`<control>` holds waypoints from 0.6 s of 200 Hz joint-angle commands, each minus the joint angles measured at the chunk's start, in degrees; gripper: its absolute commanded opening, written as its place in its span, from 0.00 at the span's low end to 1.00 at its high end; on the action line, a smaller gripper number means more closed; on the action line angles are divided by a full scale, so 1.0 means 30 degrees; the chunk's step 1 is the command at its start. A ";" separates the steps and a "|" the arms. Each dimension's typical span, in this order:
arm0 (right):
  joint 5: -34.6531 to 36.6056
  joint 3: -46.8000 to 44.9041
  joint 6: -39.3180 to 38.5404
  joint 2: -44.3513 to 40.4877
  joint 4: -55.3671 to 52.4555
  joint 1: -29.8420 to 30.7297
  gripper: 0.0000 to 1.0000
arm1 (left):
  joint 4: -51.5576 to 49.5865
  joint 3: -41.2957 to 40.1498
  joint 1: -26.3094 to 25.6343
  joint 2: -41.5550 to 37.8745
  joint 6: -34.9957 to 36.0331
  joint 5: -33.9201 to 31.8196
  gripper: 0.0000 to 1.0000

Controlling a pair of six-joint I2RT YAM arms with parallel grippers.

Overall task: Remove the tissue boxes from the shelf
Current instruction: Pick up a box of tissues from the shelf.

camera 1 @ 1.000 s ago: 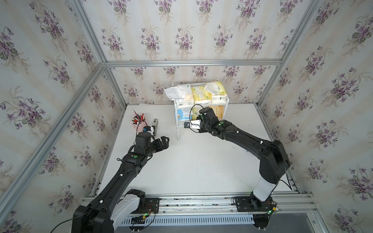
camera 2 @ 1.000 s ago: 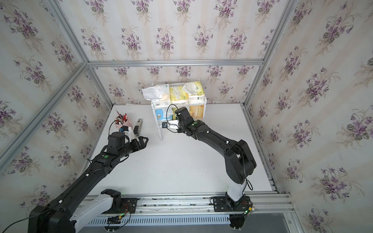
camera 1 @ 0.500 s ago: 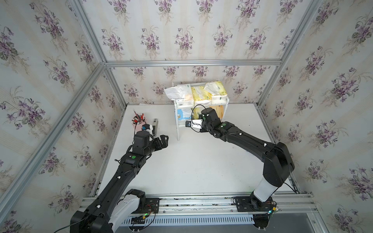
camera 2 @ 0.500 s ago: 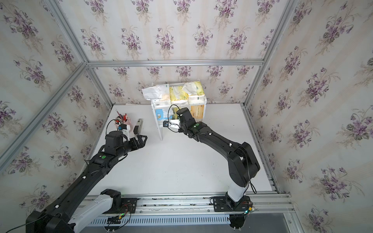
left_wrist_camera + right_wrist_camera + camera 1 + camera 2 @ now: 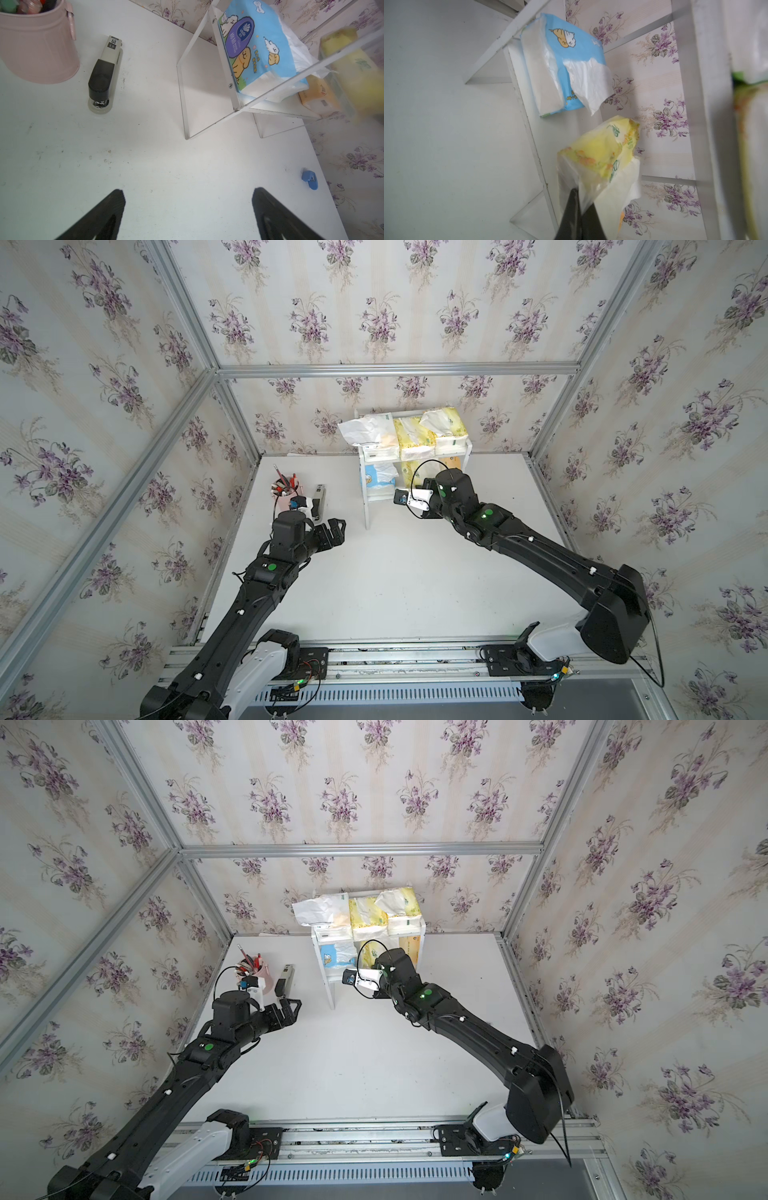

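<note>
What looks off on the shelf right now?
The white pack on the top tier hangs well past the end of the shelf. Below, the right gripper pinches the yellow pack by its wrapper, and the pack sits tilted.

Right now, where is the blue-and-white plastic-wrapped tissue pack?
In both top views the blue-and-white tissue pack sits on the white shelf's lower tier, at the end nearest the pink pen cup, beside the yellow pack pinched by the right gripper.

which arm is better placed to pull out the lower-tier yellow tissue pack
Right: the right gripper is shut on the yellow tissue pack; the left gripper hangs open, apart from the shelf.
</note>
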 commanded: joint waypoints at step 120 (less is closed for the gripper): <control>0.2387 -0.3105 1.1547 -0.2006 -0.1944 0.8741 0.00 | -0.2613 0.0933 -0.0017 -0.1579 -0.0806 -0.5376 0.99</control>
